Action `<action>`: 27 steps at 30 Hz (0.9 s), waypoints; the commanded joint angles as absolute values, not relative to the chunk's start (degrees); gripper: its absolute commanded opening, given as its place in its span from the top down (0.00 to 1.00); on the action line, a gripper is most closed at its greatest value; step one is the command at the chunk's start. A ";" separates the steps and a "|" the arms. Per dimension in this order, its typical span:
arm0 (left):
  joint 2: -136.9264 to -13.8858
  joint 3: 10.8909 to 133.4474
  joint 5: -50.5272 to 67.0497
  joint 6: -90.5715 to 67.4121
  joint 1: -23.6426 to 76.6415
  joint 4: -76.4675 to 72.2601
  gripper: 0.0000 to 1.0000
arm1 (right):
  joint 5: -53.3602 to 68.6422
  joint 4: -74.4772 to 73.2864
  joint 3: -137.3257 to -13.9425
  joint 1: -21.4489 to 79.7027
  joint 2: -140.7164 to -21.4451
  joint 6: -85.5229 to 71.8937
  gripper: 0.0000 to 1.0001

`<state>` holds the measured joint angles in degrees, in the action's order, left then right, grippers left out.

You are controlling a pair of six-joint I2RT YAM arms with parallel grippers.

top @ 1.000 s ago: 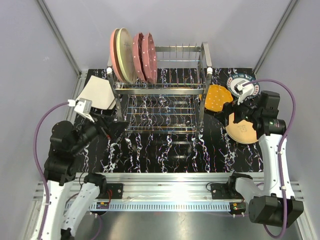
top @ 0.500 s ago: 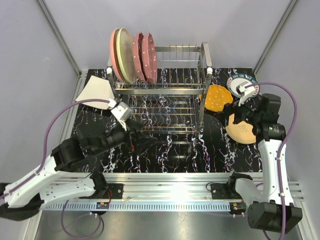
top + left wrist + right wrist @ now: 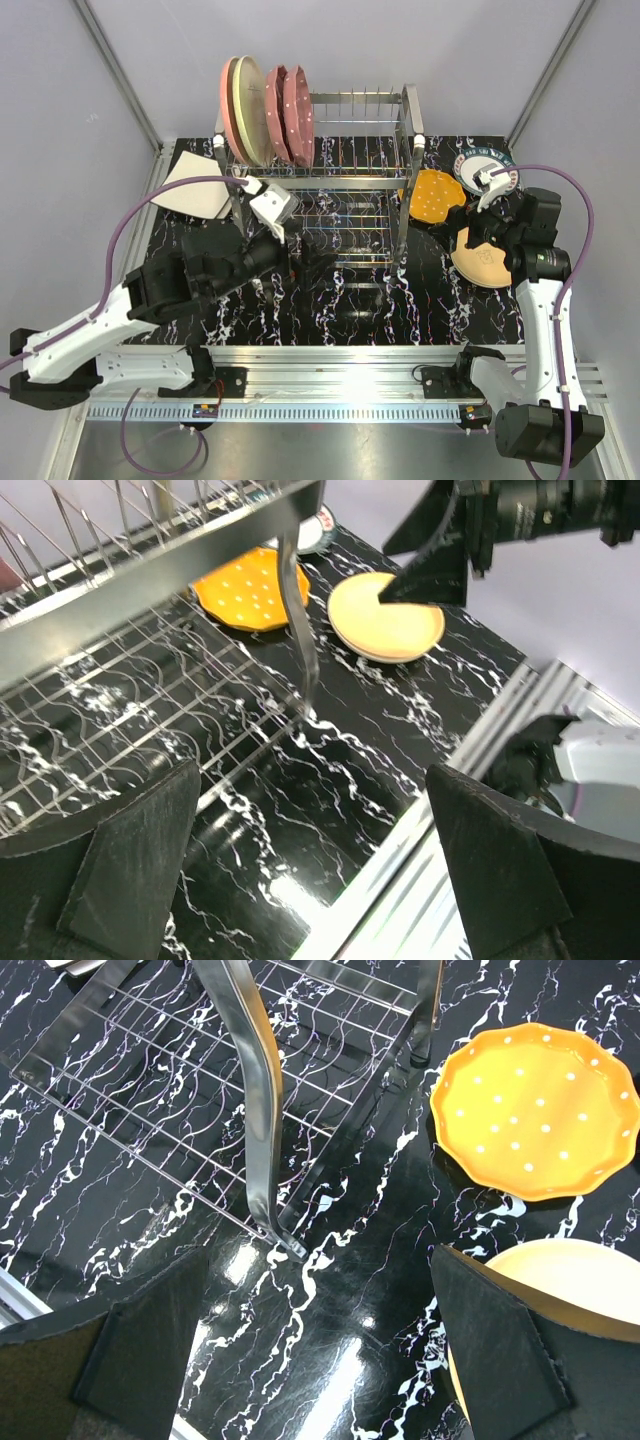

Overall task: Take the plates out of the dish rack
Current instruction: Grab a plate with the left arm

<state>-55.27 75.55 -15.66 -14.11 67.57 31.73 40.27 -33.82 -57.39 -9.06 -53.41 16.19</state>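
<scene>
Left gripper [image 3: 315, 880] is spread wide and empty in front of the silver wire dish rack [image 3: 335, 178]. Right gripper [image 3: 330, 1360] gapes too, holding nothing.

Pink [image 3: 228, 105], cream [image 3: 248, 115] and maroon dotted plates [image 3: 290, 110] stand on edge at the rack's top left.

On the glossy black marbled table [image 3: 340, 310] lie a scalloped orange plate [image 3: 535, 1110], a tan plate [image 3: 370, 630], a teal-rimmed plate [image 3: 468, 162] partly hidden by the right arm, and a squarish white plate [image 3: 195, 185].

Marbled table [image 3: 340, 310]: dish rack [image 3: 320, 182], plates [image 3: 433, 195].
</scene>
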 commanded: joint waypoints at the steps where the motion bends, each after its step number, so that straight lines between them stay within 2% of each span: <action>1: -57.65 79.97 -20.29 -10.81 67.94 30.94 0.01 | 39.90 -31.29 -57.13 -9.23 -52.30 14.86 0.00; 8: -63.80 90.51 -29.87 -8.79 67.94 33.83 0.01 | 39.64 -31.20 -57.04 -9.32 -52.38 14.41 0.00; 13: -72.41 104.39 -38.04 -10.45 66.46 39.98 0.01 | 39.55 -31.03 -56.86 -9.23 -51.68 14.41 0.00; 18: -80.50 118.36 -35.77 -14.59 61.80 46.14 0.01 | 39.38 -30.85 -56.51 -9.32 -50.98 14.41 0.00; 27: -83.93 123.40 -39.10 -21.27 56.78 44.92 0.05 | 39.55 -30.94 -56.34 -9.32 -50.71 14.85 0.00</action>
<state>-83.53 120.79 -35.75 -18.02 57.69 46.22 39.97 -32.77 -56.38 -9.06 -51.59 15.16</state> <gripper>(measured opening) 0.960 0.994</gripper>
